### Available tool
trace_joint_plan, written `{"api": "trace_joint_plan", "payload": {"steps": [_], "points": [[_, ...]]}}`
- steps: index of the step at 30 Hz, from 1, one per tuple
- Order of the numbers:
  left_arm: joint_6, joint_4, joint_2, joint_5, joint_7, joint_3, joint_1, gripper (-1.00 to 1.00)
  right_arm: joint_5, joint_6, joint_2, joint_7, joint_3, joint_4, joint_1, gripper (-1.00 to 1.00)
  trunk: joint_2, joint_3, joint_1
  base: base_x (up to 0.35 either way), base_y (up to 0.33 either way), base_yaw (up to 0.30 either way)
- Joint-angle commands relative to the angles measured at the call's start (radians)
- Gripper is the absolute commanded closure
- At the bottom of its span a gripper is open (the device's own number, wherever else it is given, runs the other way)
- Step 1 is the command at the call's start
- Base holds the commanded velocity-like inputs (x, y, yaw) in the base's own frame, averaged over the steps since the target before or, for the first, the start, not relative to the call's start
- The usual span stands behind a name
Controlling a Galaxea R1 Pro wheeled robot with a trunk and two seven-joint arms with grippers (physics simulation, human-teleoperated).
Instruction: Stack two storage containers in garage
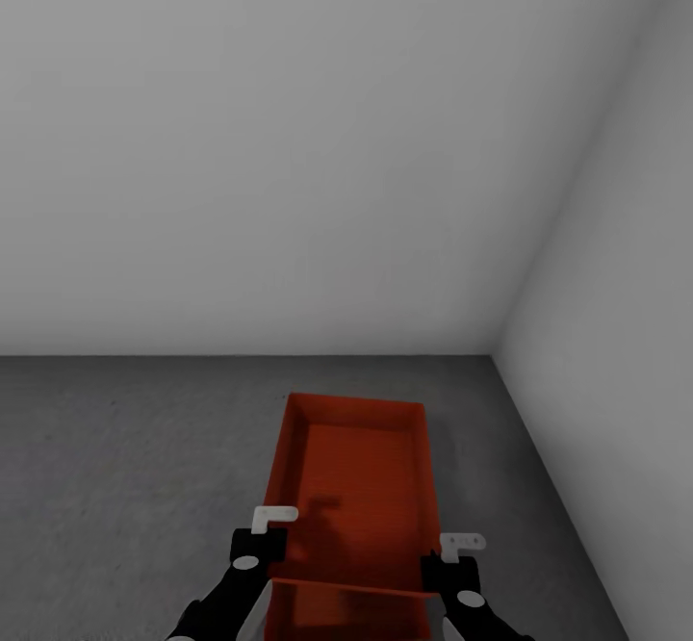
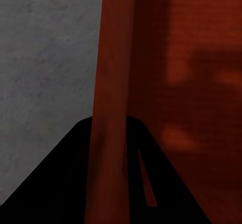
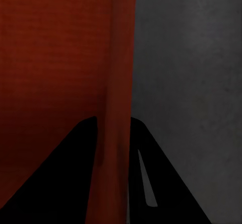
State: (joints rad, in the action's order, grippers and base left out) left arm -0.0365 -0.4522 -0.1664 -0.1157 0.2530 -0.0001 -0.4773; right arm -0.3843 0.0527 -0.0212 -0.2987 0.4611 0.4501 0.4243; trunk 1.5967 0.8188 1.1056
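Observation:
One orange-red storage container (image 1: 358,487) hangs lengthwise in front of me over the dark grey garage floor (image 1: 115,477), its open top up and its ribbed bottom showing. My left gripper (image 1: 266,547) is shut on its left wall (image 2: 108,108), one finger on each side. On the opposite side, my right gripper (image 1: 449,564) is shut on the right wall (image 3: 117,82) in the same way. Below the bin's near rim more orange-red surface (image 1: 351,614) shows; I cannot tell whether it is a second container.
A plain white wall (image 1: 289,141) stands ahead and meets another white wall (image 1: 616,333) in a corner at the right. Mottled concrete floor spreads to the left of the bin and in a narrower strip (image 1: 500,468) to its right.

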Motion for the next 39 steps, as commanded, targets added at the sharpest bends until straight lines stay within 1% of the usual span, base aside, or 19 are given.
{"api": "trace_joint_plan", "payload": {"steps": [1,8,39], "points": [[-0.005,-0.001,0.001,0.024,0.007,0.011,-0.001,1.0,0.001,0.006,0.035,-0.007,-0.001,0.002,0.001,1.0,0.0,0.001,0.0,0.0,0.0,0.213],[-0.005,-0.001,0.001,0.024,0.007,0.011,-0.001,1.0,0.001,0.006,0.035,-0.006,-0.001,0.002,0.001,1.0,0.0,0.001,0.0,0.0,0.0,0.07],[-0.005,-0.003,0.001,0.024,0.006,0.011,-0.001,1.0,0.001,0.006,0.036,-0.007,-0.001,0.0,0.001,1.0,0.0,0.001,0.0,0.0,0.0,0.001]]}}
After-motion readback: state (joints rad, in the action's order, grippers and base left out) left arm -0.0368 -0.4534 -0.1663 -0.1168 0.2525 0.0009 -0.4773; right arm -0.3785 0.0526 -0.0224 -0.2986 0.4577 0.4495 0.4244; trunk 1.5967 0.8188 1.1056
